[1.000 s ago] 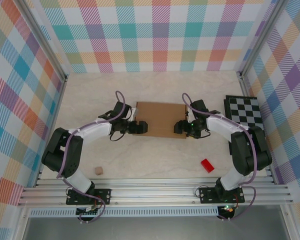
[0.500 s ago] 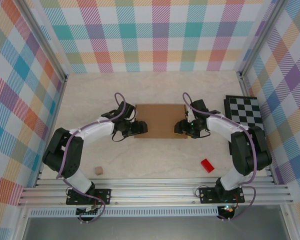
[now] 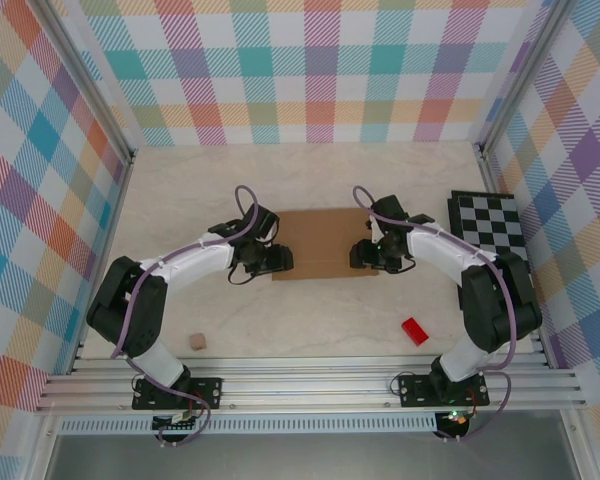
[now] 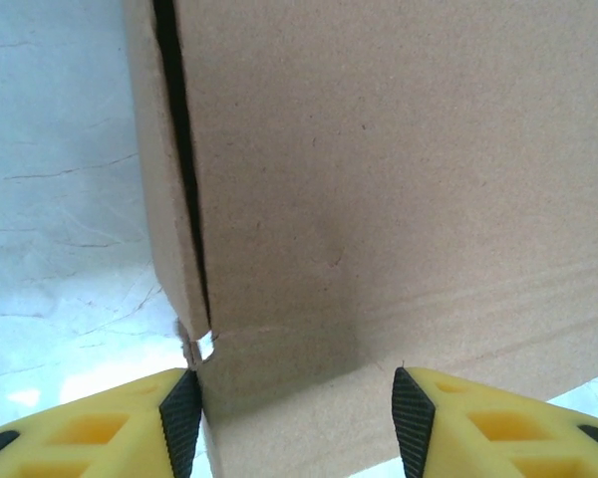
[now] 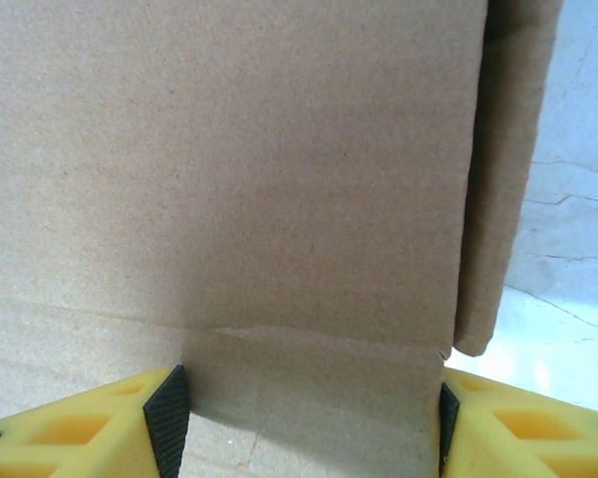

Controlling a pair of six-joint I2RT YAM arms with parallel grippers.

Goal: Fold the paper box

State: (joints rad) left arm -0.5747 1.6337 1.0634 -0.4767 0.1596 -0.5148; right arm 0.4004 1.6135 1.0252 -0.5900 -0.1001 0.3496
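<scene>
Paper box [image 3: 325, 243] lies between the left gripper [image 4: 294, 423] and right gripper [image 5: 306, 418], both spread.

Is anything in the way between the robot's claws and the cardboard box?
No, nothing visible. The left gripper and right gripper are at opposite ends of the paper box, cardboard between their fingers. The red block and tan cube lie well clear.

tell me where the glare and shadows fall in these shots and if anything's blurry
Top external view: even, soft light, sharp, no glare on the paper box. Left wrist view: glare on the table at lower left, a shadow on the box between the fingers. Right wrist view: a similar shadow low on the box, glare on the table at lower right.
</scene>
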